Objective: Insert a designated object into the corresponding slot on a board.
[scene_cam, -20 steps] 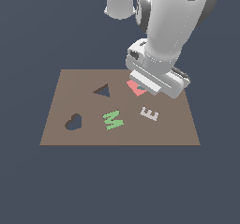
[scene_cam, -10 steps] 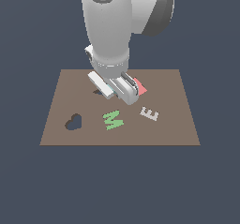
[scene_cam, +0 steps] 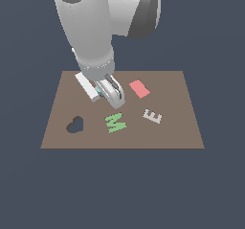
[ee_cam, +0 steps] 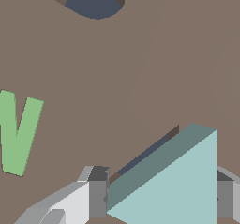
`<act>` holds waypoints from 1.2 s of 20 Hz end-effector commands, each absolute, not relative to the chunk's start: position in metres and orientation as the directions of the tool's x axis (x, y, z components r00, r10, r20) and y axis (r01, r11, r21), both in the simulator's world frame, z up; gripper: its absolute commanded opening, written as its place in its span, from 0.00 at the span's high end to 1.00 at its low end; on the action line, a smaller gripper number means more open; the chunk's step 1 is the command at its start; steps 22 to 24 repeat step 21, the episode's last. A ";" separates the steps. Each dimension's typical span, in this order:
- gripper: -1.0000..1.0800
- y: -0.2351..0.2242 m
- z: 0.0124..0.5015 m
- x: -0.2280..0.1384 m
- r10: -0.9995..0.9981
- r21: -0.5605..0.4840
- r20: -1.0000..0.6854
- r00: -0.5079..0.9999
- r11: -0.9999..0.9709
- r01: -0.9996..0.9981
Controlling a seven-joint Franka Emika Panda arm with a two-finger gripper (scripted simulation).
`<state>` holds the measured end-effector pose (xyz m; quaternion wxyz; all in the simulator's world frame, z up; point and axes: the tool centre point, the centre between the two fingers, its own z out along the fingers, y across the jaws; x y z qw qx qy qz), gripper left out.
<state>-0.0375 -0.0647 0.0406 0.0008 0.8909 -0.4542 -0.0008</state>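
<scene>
The pale teal triangular block [ee_cam: 180,185] is clamped between my two fingers [ee_cam: 96,192], so my gripper [ee_cam: 161,197] is shut on it. A dark strip of the triangle slot [ee_cam: 143,156] shows right along the block's slanted side. In the exterior view my gripper [scene_cam: 104,97] hangs low over the brown board [scene_cam: 182,127], left of its middle, and only a sliver of the teal block [scene_cam: 99,95] peeks out beside the fingers. The slot is hidden there under the hand.
On the board lie a red rectangle [scene_cam: 139,88], a green M [scene_cam: 115,122] [ee_cam: 16,134] and a pale E [scene_cam: 153,116]. A heart-shaped cutout [scene_cam: 75,124] [ee_cam: 96,0] sits near the board's front left.
The arm has swung to the exterior view's left, from above the red rectangle to above the triangle slot. The red rectangle is now uncovered and the slot is covered.
</scene>
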 end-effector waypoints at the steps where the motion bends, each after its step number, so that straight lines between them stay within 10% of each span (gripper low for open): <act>1: 1.00 -0.061 0.041 -0.037 -0.806 0.002 -0.001 0.592 -0.592 -0.806; 11: 1.00 -0.059 0.030 -0.037 -0.804 0.003 -0.001 0.594 -0.594 -0.804; 12: 0.04 -0.059 0.030 -0.037 -0.804 0.003 -0.001 0.594 -0.594 -0.804; 24: 0.04 -0.059 0.030 -0.037 -0.804 0.003 -0.001 0.594 -0.594 -0.804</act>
